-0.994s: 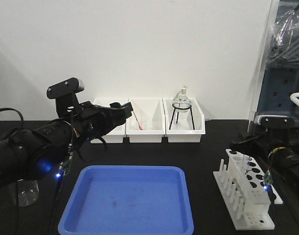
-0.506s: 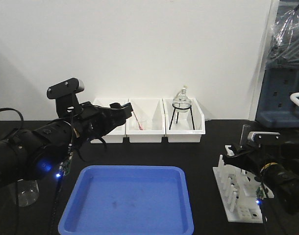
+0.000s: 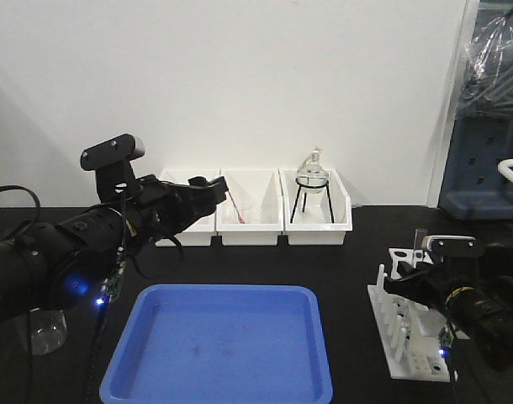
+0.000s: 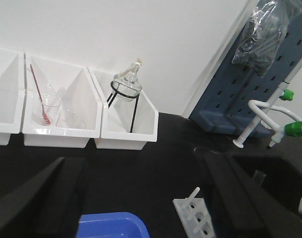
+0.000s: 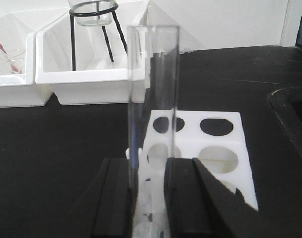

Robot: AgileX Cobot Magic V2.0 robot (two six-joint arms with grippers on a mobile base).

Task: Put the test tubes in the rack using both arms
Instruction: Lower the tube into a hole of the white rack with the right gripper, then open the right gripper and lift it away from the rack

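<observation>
**Exterior front view.** The bulky black left arm [image 3: 63,252] is held above the black worktop [image 3: 357,252]. The left gripper [image 3: 208,187] points toward the three white rectangular bins [image 3: 252,234]. The black right arm [image 3: 483,316] sits low beside the small white plastic rack [image 3: 395,332]. The rim of a slender clear glass test tube [image 3: 420,238] projects above the right gripper [image 3: 408,282]. The blue plastic tray [image 3: 227,289] shows no tubes.

**Left wrist view.** The left jaws are spread wide with nothing between them. A corner of the rack appears at the lower right.

**Right wrist view.** The right jaws pinch the test tube partway down its length and hold it upright. The rack's top plate lies just behind and below it. Every hole in view is vacant. The tube's lower end is out of frame, so whether it has entered a hole cannot be told.

**Status.** The task appears to be at an early stage. One tube is gripped at the rack and none is visibly seated. Lowering and releasing this tube is outstanding. No other tubes can be seen, so the number left is unknown.
</observation>
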